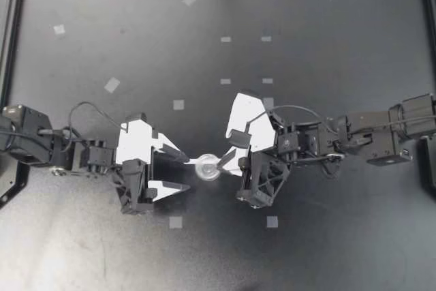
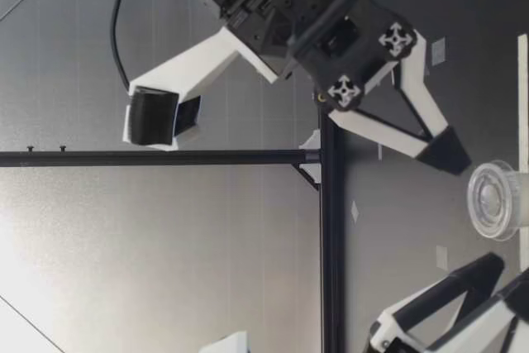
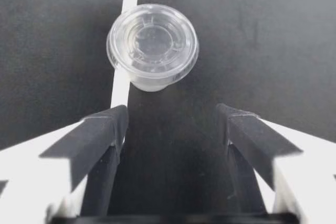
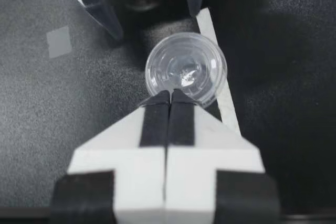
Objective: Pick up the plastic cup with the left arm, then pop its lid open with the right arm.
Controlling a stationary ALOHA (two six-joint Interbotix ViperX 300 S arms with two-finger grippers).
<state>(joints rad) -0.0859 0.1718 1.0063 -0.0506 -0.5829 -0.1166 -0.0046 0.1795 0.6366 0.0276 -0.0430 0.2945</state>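
- The top camera hangs well above the worktop [image 1: 327, 32] and looks straight down. It takes in both arms, my left gripper [image 1: 185, 172], my right gripper [image 1: 231, 149] and the clear lidded cup [image 1: 207, 167] between them.
- The low camera sits at worktop height and looks across the surface from close by. It shares the cup [image 2: 493, 200] and both grippers with the top view.
- The left wrist camera looks along my left gripper, between its spread fingers [image 3: 100, 135]. It is very near the cup, which stands just ahead.
- The right wrist camera looks along my right gripper from the opposite side, equally near. The two wrist views share the cup and the white strip [image 3: 119, 85] on the worktop.
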